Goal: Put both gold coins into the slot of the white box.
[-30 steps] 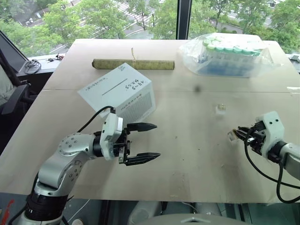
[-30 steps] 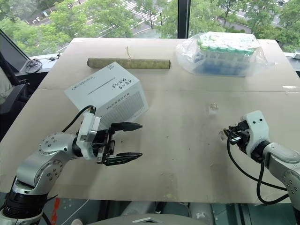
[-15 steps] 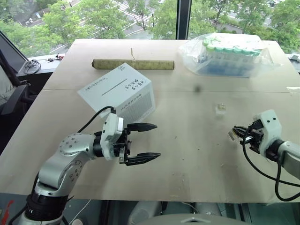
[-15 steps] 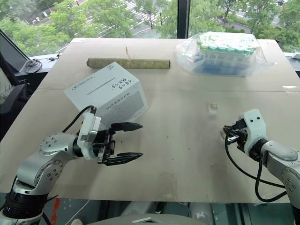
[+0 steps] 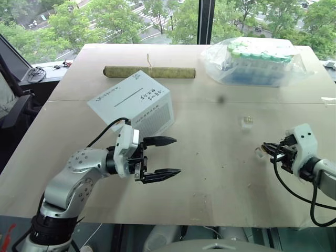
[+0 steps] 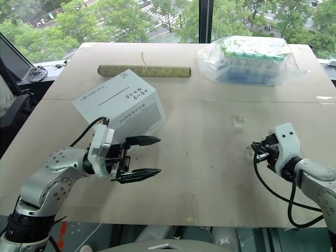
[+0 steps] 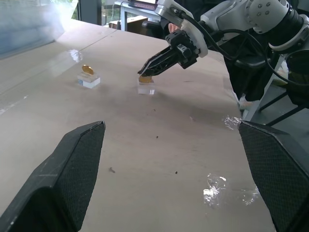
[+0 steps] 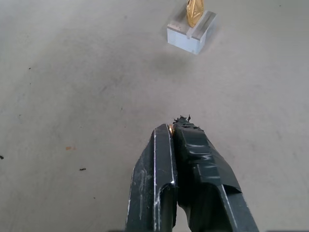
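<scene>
Our right gripper (image 8: 175, 126) has just closed: a second ago its jaws stood a little apart at the nearer clear plastic piece (image 7: 146, 87), and now they are pressed together with a sliver of gold showing between the tips. From the left wrist view the tips sit right at the top of that piece, where one of the gold coins (image 7: 144, 78) stands on edge. We judge that the first coin is now pinched, though so little of it shows that we cannot be sure how firmly. If the hold is good, the next step is to lift it clear and hand it over to our left gripper.

Our left gripper (image 5: 160, 156) has not moved; its jaws are wide open and empty, hovering just in front of the box.

The second coin (image 8: 194, 10) stands upright in the groove of the other clear plastic piece (image 8: 191, 33), a short way beyond the right gripper on the worktop (image 5: 210, 173). It is a small, thin, shiny yellow disc.

The box sits tilted at our left, well apart from both coins, with its slot (image 5: 128, 97) showing as a thin dark line on the upward face.
</scene>
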Action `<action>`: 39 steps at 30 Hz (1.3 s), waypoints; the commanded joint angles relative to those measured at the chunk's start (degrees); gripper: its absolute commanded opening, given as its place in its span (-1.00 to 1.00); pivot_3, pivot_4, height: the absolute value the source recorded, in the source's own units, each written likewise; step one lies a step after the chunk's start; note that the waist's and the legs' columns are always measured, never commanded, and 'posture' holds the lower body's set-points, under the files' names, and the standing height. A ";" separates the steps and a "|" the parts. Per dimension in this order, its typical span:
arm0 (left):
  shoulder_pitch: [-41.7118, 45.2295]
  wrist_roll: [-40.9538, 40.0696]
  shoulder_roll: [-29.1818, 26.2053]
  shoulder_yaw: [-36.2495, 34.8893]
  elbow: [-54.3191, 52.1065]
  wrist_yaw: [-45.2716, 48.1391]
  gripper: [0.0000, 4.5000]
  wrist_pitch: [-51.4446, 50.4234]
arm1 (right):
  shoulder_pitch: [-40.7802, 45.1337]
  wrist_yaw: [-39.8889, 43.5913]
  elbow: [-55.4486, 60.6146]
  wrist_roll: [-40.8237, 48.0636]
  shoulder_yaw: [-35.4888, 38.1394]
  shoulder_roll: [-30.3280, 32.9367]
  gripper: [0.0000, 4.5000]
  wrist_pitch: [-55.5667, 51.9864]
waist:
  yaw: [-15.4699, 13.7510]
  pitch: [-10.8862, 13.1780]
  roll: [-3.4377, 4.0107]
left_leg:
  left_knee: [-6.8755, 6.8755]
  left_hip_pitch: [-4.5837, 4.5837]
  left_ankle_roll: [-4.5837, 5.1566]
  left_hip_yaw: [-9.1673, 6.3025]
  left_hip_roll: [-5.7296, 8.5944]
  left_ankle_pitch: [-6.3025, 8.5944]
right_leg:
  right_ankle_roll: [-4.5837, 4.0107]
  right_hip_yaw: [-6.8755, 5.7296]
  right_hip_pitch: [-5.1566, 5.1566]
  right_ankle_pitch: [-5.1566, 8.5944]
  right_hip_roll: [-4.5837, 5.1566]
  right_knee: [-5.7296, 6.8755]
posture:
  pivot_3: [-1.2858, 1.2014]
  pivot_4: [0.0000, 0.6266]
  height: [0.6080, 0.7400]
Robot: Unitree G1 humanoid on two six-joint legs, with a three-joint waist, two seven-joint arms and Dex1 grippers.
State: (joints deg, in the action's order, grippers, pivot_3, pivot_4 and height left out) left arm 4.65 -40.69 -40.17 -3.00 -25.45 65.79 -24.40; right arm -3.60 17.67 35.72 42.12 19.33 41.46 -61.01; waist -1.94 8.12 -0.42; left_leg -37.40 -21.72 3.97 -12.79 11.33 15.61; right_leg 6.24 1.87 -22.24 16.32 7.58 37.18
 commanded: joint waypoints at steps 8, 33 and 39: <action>2.23 -2.86 0.54 -0.20 -1.52 -2.61 1.00 -3.31 | 0.34 -0.10 2.63 2.74 4.33 -1.09 -0.96 -0.44 | 0.00 0.00 0.00 | -0.02 0.01 0.00 0.02 0.00 0.00 | 0.00 0.03 -0.01 0.00 0.00 0.07 | 0.03 -0.52 1.00; 26.24 -32.66 11.22 1.94 8.03 -19.73 0.16 -32.50 | 18.76 -19.40 9.71 66.75 0.73 15.03 -1.00 14.56 | 1.24 0.04 -0.29 | -0.54 -0.08 0.00 0.06 0.02 0.00 | 0.01 0.02 0.02 0.00 0.02 0.38 | 0.03 -0.52 1.00; 27.77 -33.14 14.19 2.31 9.55 -19.80 0.16 -33.11 | 23.34 -20.07 9.63 68.69 -3.76 17.22 -1.00 17.26 | 1.10 0.08 -0.36 | -0.72 -0.19 0.00 -0.02 0.03 0.00 | 0.01 -0.12 0.01 0.00 0.02 0.43 | 0.03 -0.52 1.00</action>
State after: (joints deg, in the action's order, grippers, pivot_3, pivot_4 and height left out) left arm 31.46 -73.07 -26.41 -0.07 -16.04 45.89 -57.24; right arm 18.75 -2.38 44.31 108.67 15.43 57.92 -45.74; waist -0.84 8.20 -0.77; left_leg -38.15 -21.91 3.96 -12.81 11.37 15.61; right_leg 6.25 1.75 -22.23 16.32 7.60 37.61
